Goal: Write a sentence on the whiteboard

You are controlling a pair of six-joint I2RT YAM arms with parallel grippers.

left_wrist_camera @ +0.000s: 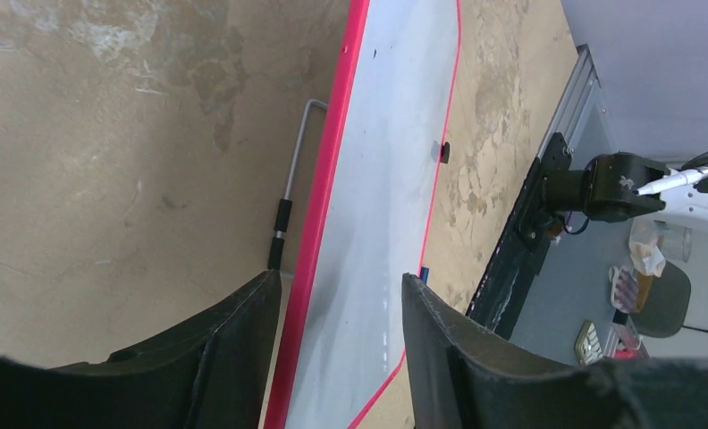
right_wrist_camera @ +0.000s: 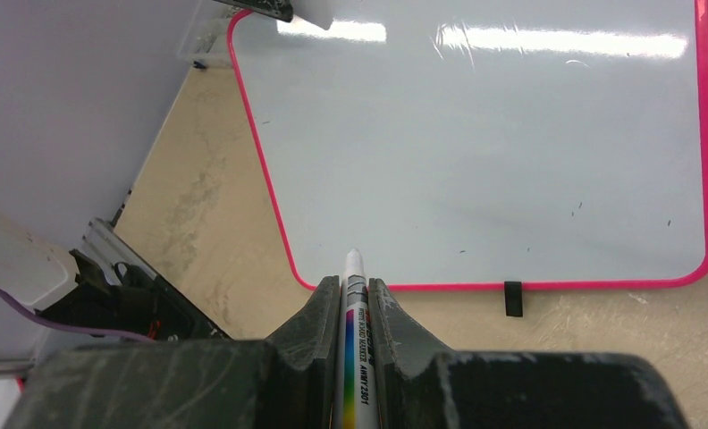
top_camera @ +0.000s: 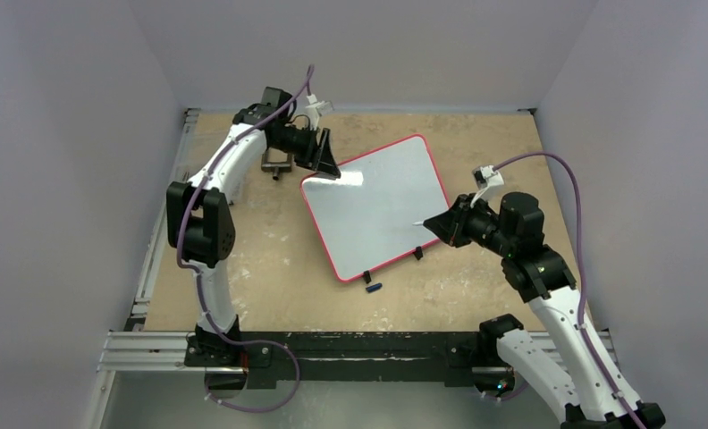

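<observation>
Right claw (right_wrist_camera: 355, 295) clenched on marker (right_wrist_camera: 354, 265), tip over board (top_camera: 377, 210) edge. Left claw (left_wrist_camera: 341, 288) half open above far corner. Cap (top_camera: 373, 288) beside board.

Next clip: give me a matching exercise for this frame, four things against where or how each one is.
Things:
1. marker
2. whiteboard
3. blue cap
4. left gripper

Place or state:
A. blank, no writing on it
B. lying on the table just off the board's near edge
C. open, at the board's far left corner
D. clamped in the right gripper

Pairs: 1-D; 2-A; 3-B; 4-C
</observation>
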